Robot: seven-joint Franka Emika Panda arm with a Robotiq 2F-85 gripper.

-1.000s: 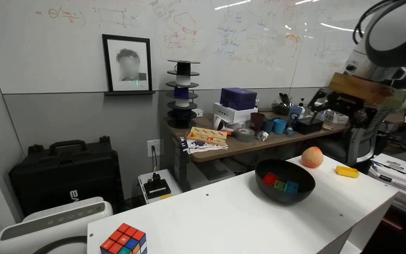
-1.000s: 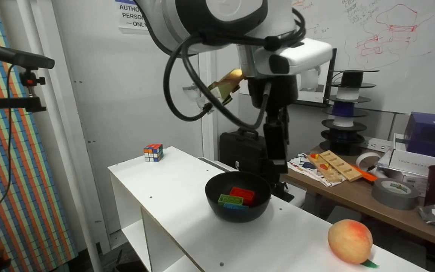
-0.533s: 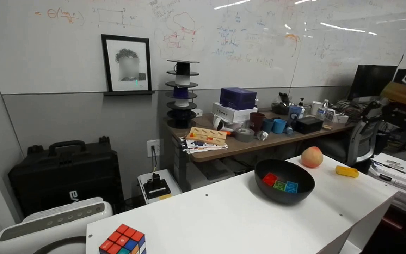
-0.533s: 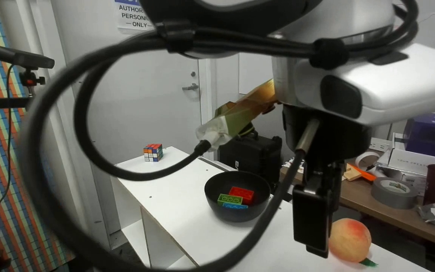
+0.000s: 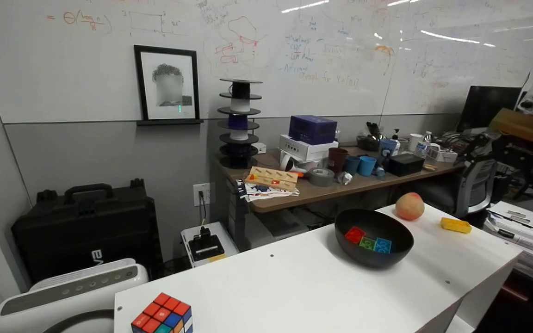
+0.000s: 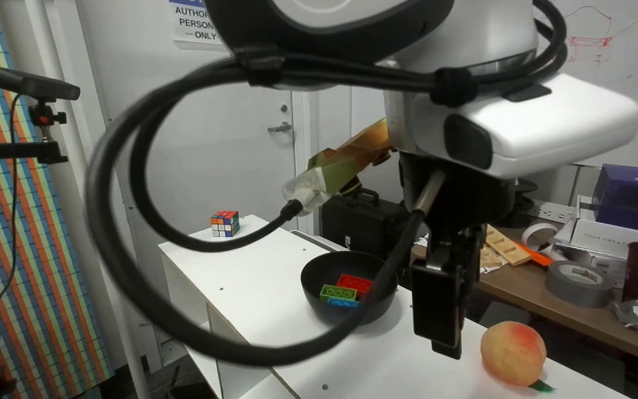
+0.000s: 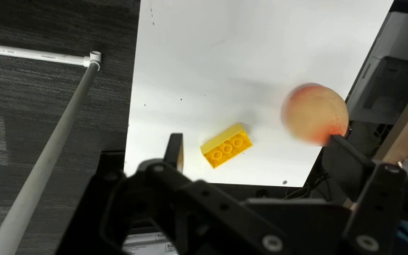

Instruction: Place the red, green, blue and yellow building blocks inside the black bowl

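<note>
Red brick (image 6: pixel 354 282), green brick (image 6: pixel 338 292), blue brick (image 6: pixel 343 302) — inside black bowl (image 6: pixel 325 314), peach (image 6: pixel 513 353) apart

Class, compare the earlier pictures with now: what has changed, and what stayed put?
The open pincer moved rightward in both exterior views, away from the black bowl, then slightly back left. Nothing was visibly taken hold of or let go. The red block, green block and blue block stayed in the bowl; the yellow block, peach and puzzle cube stayed put.

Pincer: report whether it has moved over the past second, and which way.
Yes, rightward in an exterior view: the pincer now appears farther from the black bowl and nearer the peach, despite easing back slightly over the last half second.
</note>
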